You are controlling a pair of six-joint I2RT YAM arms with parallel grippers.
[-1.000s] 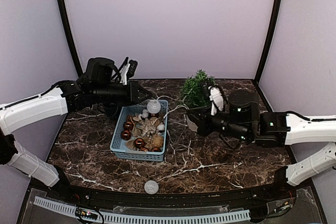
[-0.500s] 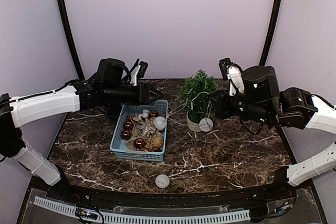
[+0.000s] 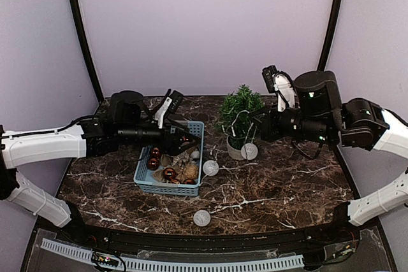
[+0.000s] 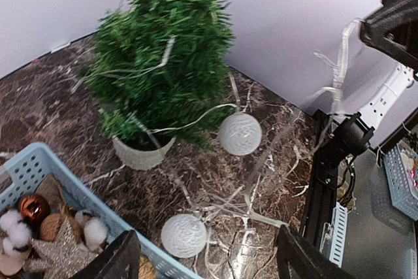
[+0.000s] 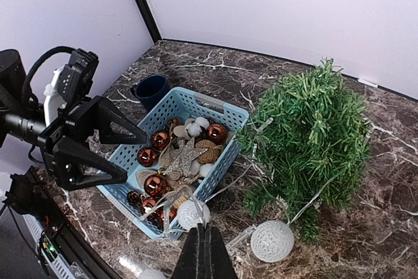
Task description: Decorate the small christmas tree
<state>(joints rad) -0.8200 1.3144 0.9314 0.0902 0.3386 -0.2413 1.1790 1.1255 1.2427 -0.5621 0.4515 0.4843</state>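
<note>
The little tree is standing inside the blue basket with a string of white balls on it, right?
No. The little tree stands on the table beside the blue basket, not inside it; the left wrist view shows this. The string of white balls does hang on it.

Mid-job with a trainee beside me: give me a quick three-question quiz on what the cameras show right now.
1. Multiple choice: how many white light balls show outside the blue basket? A one, B three, C six.
2. True or false: the left gripper is shut.
3. Fill in: the right gripper is shut on the light string, which is draped over the ___.
Key: 1 B. 2 False: its jaws stand open and empty above the basket. 3 small christmas tree.
</note>
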